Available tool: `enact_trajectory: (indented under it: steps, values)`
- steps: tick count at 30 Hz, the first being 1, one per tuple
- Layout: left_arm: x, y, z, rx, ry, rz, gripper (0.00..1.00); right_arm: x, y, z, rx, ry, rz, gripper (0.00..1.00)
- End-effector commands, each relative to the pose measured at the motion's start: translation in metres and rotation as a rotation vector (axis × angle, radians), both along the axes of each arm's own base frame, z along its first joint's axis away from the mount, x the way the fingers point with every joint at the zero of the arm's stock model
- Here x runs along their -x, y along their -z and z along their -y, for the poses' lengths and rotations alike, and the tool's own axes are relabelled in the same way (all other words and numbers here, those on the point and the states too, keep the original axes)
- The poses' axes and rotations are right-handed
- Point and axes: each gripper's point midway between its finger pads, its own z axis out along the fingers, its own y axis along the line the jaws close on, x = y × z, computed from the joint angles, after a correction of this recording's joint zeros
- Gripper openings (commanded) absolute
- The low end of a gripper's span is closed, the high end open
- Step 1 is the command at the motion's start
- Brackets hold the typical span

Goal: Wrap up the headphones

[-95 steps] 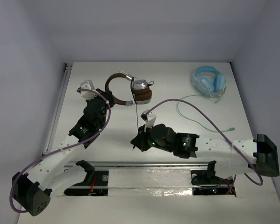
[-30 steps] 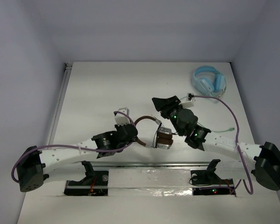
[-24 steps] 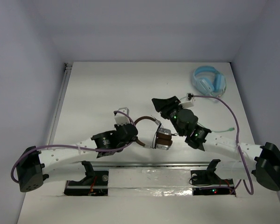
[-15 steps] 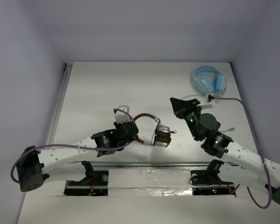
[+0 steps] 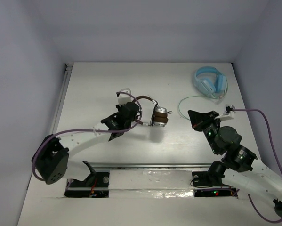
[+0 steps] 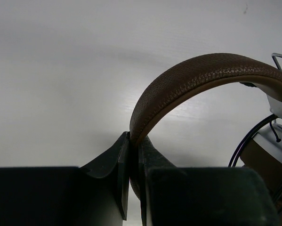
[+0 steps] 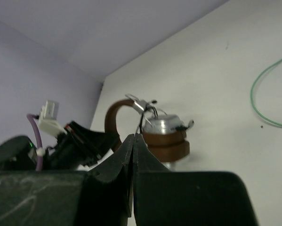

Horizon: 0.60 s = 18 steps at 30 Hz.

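We grip the headphones [image 5: 153,113] by their brown headband [image 6: 197,75] in our left hand [image 6: 133,141]; our right hand [image 5: 192,115], fingers closed, lies apart to their right.

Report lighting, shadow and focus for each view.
Top external: even light, headphones cast a soft shadow on the table. Left wrist: headband grain sharp, left end effector dark. Right wrist: right end effector a black silhouette, silver earcup glints.

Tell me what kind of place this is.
Probably a robotics lab test cell: a white table boxed in by plain walls, left arm and right arm at its edge, handling the headphones.
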Motion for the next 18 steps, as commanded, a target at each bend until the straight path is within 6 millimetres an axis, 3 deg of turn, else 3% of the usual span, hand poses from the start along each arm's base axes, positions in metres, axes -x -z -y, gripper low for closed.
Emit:
enact_trajectory:
  steps: [1, 3, 11, 14, 18]
  values:
    - [-0.045, -0.047, 0.02, 0.13, 0.023, 0.126, 0.0, 0.003, 0.027, 0.003, 0.081, -0.004, -0.059, 0.01]
    - [-0.059, -0.036, 0.029, 0.118, 0.046, 0.101, 0.0, 0.004, 0.03, 0.003, 0.085, -0.009, -0.066, 0.01]
    - [-0.128, 0.011, 0.02, 0.123, 0.004, 0.022, 0.0, 0.001, 0.044, -0.003, 0.119, -0.017, -0.088, 0.04]
    - [-0.139, 0.023, 0.025, 0.129, 0.022, -0.008, 0.0, 0.0, 0.048, -0.006, 0.129, -0.024, -0.1, 0.04]
    - [-0.151, 0.041, 0.014, 0.117, -0.004, -0.044, 0.01, -0.001, 0.05, -0.007, 0.126, -0.024, -0.099, 0.07]
